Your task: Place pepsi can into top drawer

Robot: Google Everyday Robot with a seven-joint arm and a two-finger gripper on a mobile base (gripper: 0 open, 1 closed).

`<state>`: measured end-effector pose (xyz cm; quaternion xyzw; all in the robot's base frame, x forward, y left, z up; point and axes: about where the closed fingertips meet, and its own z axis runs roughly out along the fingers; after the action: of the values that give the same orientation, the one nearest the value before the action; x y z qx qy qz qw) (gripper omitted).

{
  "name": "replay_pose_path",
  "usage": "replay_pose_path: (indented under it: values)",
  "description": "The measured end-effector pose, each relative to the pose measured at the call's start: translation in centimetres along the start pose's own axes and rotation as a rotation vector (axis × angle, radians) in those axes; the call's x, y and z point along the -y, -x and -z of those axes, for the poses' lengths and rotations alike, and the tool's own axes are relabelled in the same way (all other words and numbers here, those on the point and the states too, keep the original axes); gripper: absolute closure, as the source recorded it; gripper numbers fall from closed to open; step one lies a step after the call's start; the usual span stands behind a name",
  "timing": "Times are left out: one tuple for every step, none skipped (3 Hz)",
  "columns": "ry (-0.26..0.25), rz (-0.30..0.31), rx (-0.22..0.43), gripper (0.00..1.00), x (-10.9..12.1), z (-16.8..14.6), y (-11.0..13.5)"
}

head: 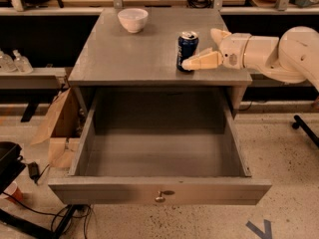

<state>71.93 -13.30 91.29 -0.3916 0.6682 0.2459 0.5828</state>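
Pepsi can (188, 51): upright on the grey cabinet top (134, 59), right of centre and near the front edge; dark blue cylinder with a silver lid; pale lettering on the side, too faint to read.

Gripper (201, 48): just right of the can, reaching in from the right at can height; cream-coloured fingers spread apart, grasping nothing; near finger (202, 61) low, with its tip at the can's base; whether touching cannot be told; far finger behind and further right.

Arm (279, 54): smooth, rounded white shell, extending off the right edge.

Top drawer (124, 190): pulled fully out below the can; grey-painted wood, deep and boxy, as wide as the cabinet; flat front panel with a small metal knob (160, 198) at its centre.

White bowl (132, 19): glossy and round, at the back of the cabinet top, well apart from the can.

Cardboard box (57, 128): brown, on the floor against the cabinet's left side.

Clear bottles (14, 62): on a low shelf at far left.

Floor (289, 158): pale and speckled, with a blue tape mark (261, 229) at lower right.
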Motion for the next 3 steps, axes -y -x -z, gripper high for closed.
replay_pose_path:
  values:
    - [-0.016,-0.038,0.053,0.00,1.5,-2.5,0.3]
    - [-0.009,-0.075,0.108,0.26,1.9,-5.2,-0.2]
    - [-0.011,-0.087,0.116,0.49,1.7,-6.5,-1.3]
